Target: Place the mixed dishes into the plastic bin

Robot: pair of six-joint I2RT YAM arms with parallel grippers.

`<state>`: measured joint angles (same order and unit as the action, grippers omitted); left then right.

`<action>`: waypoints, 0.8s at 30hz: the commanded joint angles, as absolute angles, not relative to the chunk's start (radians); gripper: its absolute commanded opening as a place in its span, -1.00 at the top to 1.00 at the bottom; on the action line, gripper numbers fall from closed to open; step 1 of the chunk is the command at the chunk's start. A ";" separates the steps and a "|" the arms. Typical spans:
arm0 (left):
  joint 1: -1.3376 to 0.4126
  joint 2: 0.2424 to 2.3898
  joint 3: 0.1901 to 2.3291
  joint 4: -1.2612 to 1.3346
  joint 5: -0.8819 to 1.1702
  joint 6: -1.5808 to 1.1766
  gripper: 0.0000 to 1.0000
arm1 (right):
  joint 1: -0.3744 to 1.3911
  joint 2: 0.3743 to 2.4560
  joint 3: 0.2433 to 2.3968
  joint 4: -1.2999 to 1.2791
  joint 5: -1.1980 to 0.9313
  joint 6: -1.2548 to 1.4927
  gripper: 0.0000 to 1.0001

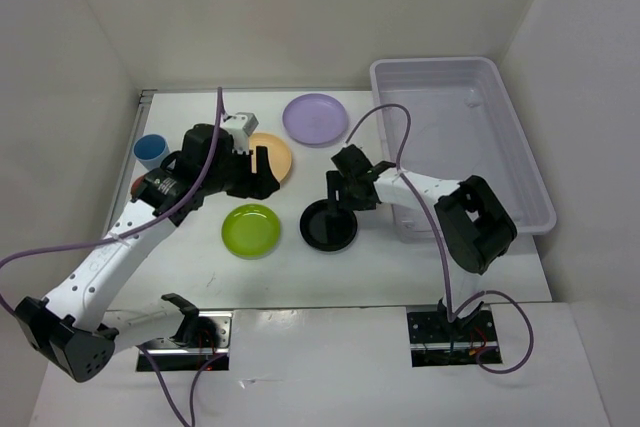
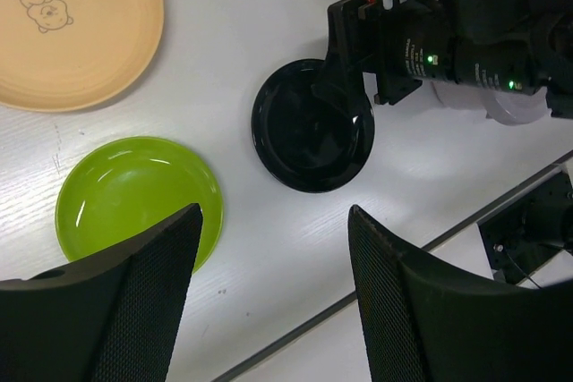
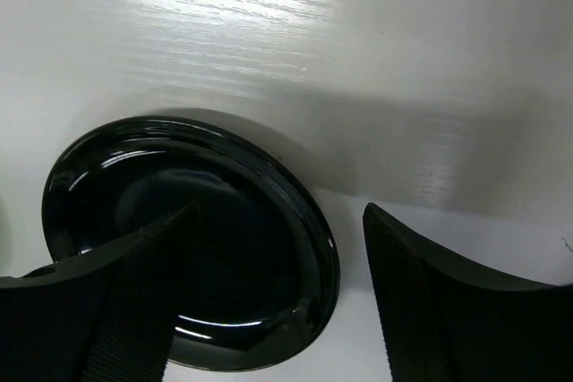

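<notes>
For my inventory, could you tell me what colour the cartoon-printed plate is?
The plate is pale orange, clearest in the left wrist view.

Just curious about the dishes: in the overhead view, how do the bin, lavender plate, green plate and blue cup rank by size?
1. The plastic bin, by far the largest.
2. The lavender plate.
3. The lime green plate, a little smaller.
4. The blue cup, smallest.

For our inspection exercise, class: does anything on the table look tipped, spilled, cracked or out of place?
Nothing stands out. The lime green plate, black plate, pale orange plate and lavender plate lie flat, right way up; the blue cup stands upright; the plastic bin sits level.
</notes>
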<state>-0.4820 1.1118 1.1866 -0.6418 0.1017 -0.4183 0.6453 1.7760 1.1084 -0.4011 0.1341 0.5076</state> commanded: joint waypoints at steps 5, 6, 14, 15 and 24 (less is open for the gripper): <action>-0.453 1.080 1.184 -0.606 0.166 -0.385 -0.48 | 0.598 1.764 1.075 -0.397 -0.057 0.463 -0.50; -0.453 1.080 1.184 -0.606 0.166 -0.385 -0.50 | 0.598 1.764 1.075 -0.397 -0.057 0.463 -0.50; -0.423 1.071 1.175 -0.595 0.193 -0.376 -0.52 | 0.618 1.796 1.045 -0.376 -0.141 0.463 0.37; -0.423 1.071 1.175 -0.595 0.193 -0.376 -0.55 | 0.618 1.796 1.045 -0.376 -0.141 0.472 0.73; -0.423 1.071 1.175 -0.595 0.202 -0.367 -0.57 | 0.637 1.691 1.054 -0.312 -0.170 0.492 1.00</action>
